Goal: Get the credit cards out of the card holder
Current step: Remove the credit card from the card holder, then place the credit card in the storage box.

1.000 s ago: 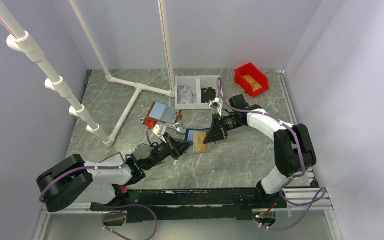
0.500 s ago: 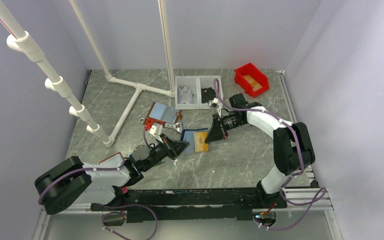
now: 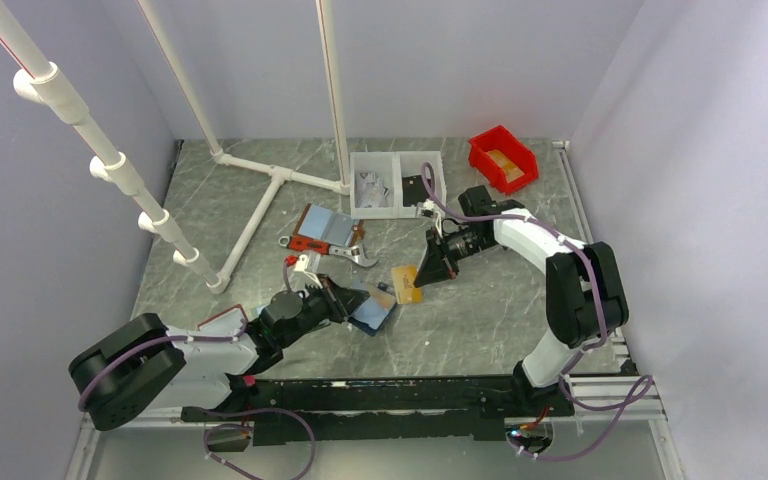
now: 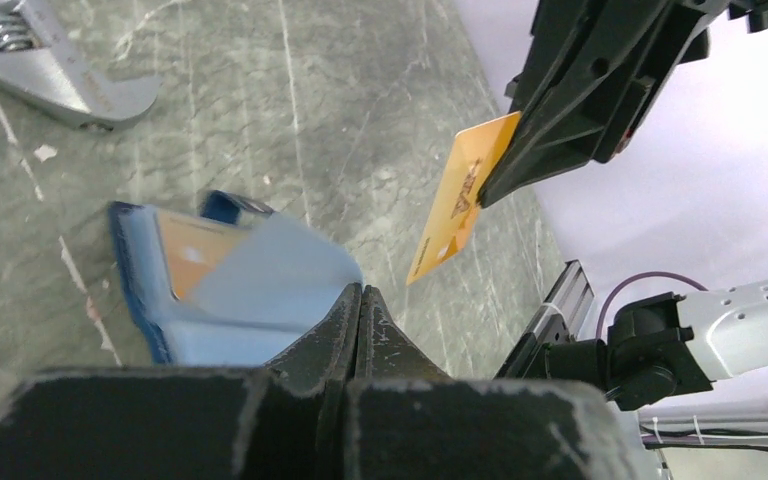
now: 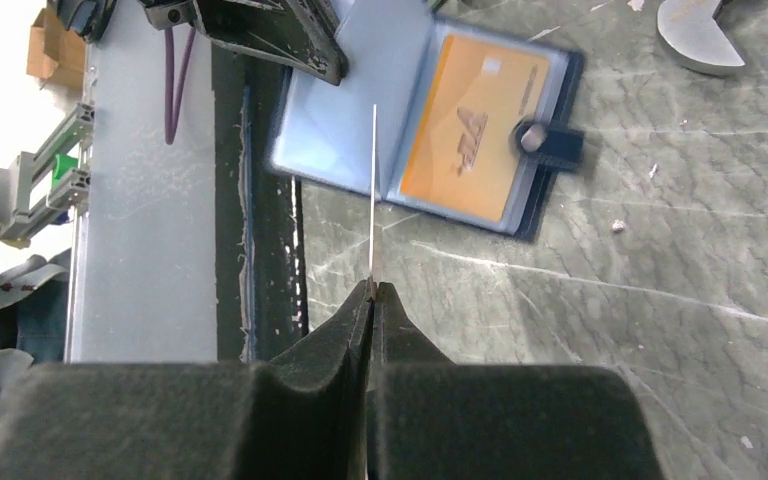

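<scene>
Since the earlier frames the holder [image 3: 372, 310] is coming back toward the left arm's base. The card [image 3: 404, 283] is now fully out of it, and the two are no longer touching.

Left side: the left gripper [image 3: 358, 300] is clamping a light blue inner flap of the holder, its fingers meeting on the flap with no gap showing. The holder is being held open just ahead of that gripper. It is not lying flat on the table [image 3: 480, 320]. A second card [image 5: 475, 125], also orange, is sitting in the pocket on the half that carries the strap tab [image 5: 550, 145].

Centre: behind the holder we are seeing a wrench [image 3: 345, 252], and a red-edged holder [image 3: 325, 228] just beyond it.

Right side: the right gripper [image 3: 422, 280] is pinching the freed card by one edge, jaws closed tight on it. The card is hanging tilted, just right of the holder.

Far side: white bins [image 3: 395, 183] are standing at the back, with a red bin [image 3: 503, 160] further right.
</scene>
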Available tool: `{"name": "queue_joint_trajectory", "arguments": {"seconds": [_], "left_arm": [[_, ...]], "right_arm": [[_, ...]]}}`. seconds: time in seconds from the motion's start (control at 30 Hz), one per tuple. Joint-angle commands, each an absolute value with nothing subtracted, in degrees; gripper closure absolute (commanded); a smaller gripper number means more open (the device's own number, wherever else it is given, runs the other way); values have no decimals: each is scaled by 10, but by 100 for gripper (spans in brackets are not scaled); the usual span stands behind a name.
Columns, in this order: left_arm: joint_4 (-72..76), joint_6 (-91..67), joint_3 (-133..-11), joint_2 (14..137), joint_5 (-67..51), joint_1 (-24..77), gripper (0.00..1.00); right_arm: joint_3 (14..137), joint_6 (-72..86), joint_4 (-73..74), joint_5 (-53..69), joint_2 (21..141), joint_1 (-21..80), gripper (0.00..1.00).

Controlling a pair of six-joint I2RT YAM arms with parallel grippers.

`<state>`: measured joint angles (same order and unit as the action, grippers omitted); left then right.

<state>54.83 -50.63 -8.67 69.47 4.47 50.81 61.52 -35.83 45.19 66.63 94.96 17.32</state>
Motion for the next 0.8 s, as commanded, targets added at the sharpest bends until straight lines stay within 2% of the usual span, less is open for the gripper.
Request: {"name": "queue_joint_trajectory", "arguments": {"seconds": [0.0, 0.27, 0.5, 0.77], "left_arm": [[547, -535, -77, 691, 49, 501, 100], [472, -579, -60, 682, 30, 497, 100], [348, -584, -87, 659, -7, 497, 100], [185, -576, -109, 575, -2, 495, 100]], "right_arm": [[650, -404, 482, 655, 953, 168, 100], [666, -405, 498, 636, 902, 100, 100], [679, -386, 488, 611, 859, 5, 100], [759, -365, 473, 486, 861, -50, 100]]}}
